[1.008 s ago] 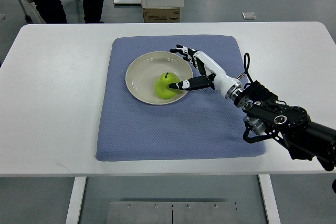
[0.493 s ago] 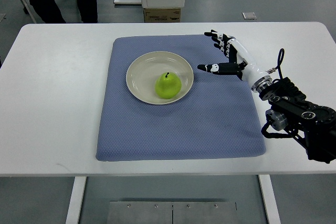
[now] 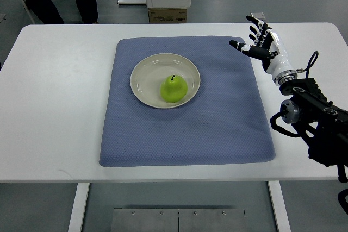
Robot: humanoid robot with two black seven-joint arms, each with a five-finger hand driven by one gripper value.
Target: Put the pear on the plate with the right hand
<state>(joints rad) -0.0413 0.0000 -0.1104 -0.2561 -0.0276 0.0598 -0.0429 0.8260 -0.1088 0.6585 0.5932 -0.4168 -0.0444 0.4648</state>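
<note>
Green pear [image 3: 174, 88] sits in plate [image 3: 142, 77], on blue mat [image 3: 185, 129]. Right hand [image 3: 265, 46] w/ fingers spread, holding nothing, above mat's far right corner.

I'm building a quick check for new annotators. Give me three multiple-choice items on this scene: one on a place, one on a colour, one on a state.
1. Where is the pear?
A. on the plate
B. on the bare table
C. in the robot hand

2. What colour is the mat?
A. red
B. blue
C. yellow

3. How is the right robot hand?
A. gripping the pear
B. closed in a fist
C. open, empty

Key: 1 A, it sits in the plate; 2 B, the cloth is blue; 3 C, spread fingers hold nothing.
</note>
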